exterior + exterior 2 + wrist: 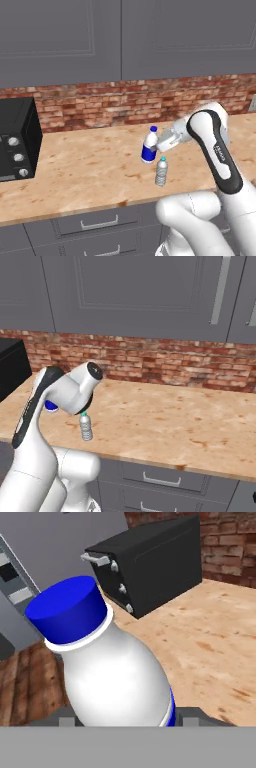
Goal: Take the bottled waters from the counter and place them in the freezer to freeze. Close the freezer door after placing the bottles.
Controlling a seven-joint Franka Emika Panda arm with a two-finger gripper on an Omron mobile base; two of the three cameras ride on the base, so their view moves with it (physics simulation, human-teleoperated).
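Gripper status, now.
Gripper: shut on the blue-capped bottle, gripped at its side and held just above the counter. The clear bottle stands free beside it.

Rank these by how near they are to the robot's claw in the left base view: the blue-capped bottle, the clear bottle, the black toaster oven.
1. Blue-capped bottle: right at the claw, apparently gripped.
2. Clear bottle: standing on the counter just below it.
3. Black toaster oven: far left.
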